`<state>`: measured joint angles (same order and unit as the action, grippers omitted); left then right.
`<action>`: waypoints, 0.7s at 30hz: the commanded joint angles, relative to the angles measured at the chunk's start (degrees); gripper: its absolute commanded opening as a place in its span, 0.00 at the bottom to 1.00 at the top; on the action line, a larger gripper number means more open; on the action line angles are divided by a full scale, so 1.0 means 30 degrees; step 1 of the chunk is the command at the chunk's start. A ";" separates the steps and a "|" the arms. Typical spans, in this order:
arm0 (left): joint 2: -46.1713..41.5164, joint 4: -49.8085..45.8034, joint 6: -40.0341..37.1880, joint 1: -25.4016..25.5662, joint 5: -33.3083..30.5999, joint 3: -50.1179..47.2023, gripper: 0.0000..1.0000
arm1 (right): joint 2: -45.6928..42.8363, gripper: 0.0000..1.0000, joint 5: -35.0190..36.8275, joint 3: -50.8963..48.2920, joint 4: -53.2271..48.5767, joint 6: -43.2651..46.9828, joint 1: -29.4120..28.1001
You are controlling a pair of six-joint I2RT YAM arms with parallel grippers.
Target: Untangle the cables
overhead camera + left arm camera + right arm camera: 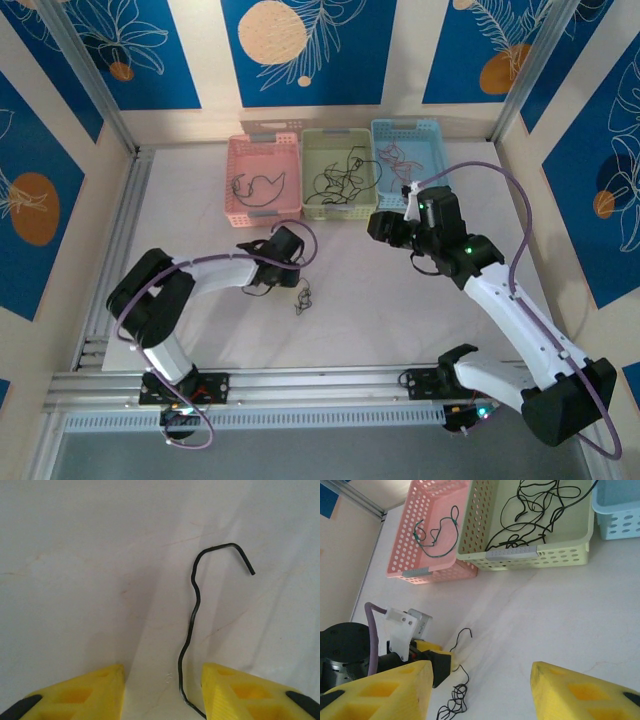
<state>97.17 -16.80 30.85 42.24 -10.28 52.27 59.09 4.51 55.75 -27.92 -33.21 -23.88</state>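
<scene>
Black cable [193, 622] being singled out: straddled by left hand [162, 670], apart, not yet clamped; right hand [481, 667] apart, empty. Next: clamp, draw clear of cable clump [454, 702].

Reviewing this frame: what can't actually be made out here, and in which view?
- Left wrist view: the black cable runs off the bottom edge between the jaws of the left tool, so its lower end is cut off.
- Top view: the tangled clump is too small to count its strands.
- Right wrist view: the blue basket is cut off at the top right corner, so its contents are out of frame.
</scene>
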 commanded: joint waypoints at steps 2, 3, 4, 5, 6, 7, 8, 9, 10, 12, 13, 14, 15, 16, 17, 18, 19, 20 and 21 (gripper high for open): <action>0.0883 -0.0892 -0.0335 0.0393 -0.0276 0.1070 0.37 | -0.0127 0.54 -0.0322 -0.0038 -0.0011 -0.0150 0.0220; 0.1102 -0.1120 -0.0340 0.0441 -0.0264 0.1289 0.35 | -0.0116 0.54 -0.0356 -0.0010 -0.0063 -0.0125 0.0246; 0.1355 -0.1327 -0.0354 0.0567 -0.0264 0.1523 0.34 | -0.0141 0.54 -0.0362 -0.0004 -0.0049 -0.0109 0.0263; 0.1643 -0.1470 -0.0364 0.0709 -0.0238 0.1759 0.32 | -0.0130 0.54 -0.0390 -0.0008 -0.0078 -0.0092 0.0335; 0.1915 -0.1633 -0.0381 0.0844 -0.0263 0.1996 0.30 | -0.0133 0.54 -0.0419 -0.0006 -0.0109 -0.0071 0.0356; 0.2162 -0.1826 -0.0389 0.0964 -0.0324 0.2219 0.28 | -0.0143 0.54 -0.0420 -0.0008 -0.0099 -0.0062 0.0419; 0.2361 -0.1940 -0.0397 0.1063 -0.0314 0.2389 0.25 | -0.0176 0.54 -0.0424 -0.0033 -0.0155 -0.0062 0.0441; 0.2494 -0.1942 -0.0380 0.1167 -0.0320 0.2493 0.23 | -0.0206 0.54 -0.0463 -0.0044 -0.0149 -0.0066 0.0488; 0.2532 -0.1915 -0.0376 0.1276 -0.0307 0.2526 0.22 | -0.0214 0.54 -0.0439 -0.0062 -0.0161 -0.0087 0.0498; 0.2534 -0.1900 -0.0374 0.1315 -0.0313 0.2555 0.15 | -0.0243 0.54 -0.0506 -0.0124 -0.0159 -0.0070 0.0556; 0.2477 -0.1897 -0.0356 0.1328 -0.0322 0.2527 0.10 | -0.0244 0.54 -0.0530 -0.0143 -0.0198 -0.0090 0.0589; 0.2375 -0.1849 -0.0426 0.1340 -0.0285 0.2528 0.06 | -0.0254 0.54 -0.0523 -0.0181 -0.0199 -0.0087 0.0604; 0.2250 -0.1745 -0.0476 0.1345 -0.0184 0.2477 0.02 | -0.0249 0.54 -0.0536 -0.0224 -0.0201 -0.0077 0.0618; 0.2064 -0.1641 -0.0535 0.1377 -0.0125 0.2398 0.00 | -0.0242 0.54 -0.0565 -0.0270 -0.0183 -0.0091 0.0650; 0.1791 -0.1607 -0.0550 0.1404 -0.0124 0.2330 0.00 | -0.0271 0.54 -0.0552 -0.0335 -0.0156 -0.0113 0.0666; 0.1494 -0.1523 -0.0600 0.1420 -0.0139 0.2268 0.00 | -0.0245 0.54 -0.0595 -0.0389 -0.0121 -0.0172 0.0715; 0.1015 -0.1431 -0.0638 0.1446 -0.0203 0.2115 0.00 | -0.0272 0.54 -0.0651 -0.0447 -0.0094 -0.0182 0.0703; 0.0421 -0.1416 -0.0646 0.1448 -0.0324 0.2010 0.00 | -0.0264 0.54 -0.0703 -0.0504 -0.0068 -0.0236 0.0728; -0.0107 -0.1410 -0.0652 0.1470 -0.0459 0.1915 0.00 | -0.0287 0.54 -0.0721 -0.0543 -0.0046 -0.0267 0.0735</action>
<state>101.16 -22.74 29.45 45.56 -13.30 58.92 59.05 3.88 55.11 -27.88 -33.36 -21.98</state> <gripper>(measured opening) 0.065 0.543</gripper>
